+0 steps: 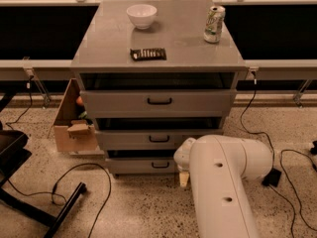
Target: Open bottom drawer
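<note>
One bottom drawer (133, 165), long axis horizontal, facing camera, jaws at its right

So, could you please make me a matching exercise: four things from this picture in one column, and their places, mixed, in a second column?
1 white bowl
2 can
3 cardboard box
4 hand

a floor, left of the cabinet
b cabinet top, right rear
c low, by the right end of the bottom drawer front
d cabinet top, rear, near the middle

Pairs: 1-d, 2-b, 3-a, 4-c.
</note>
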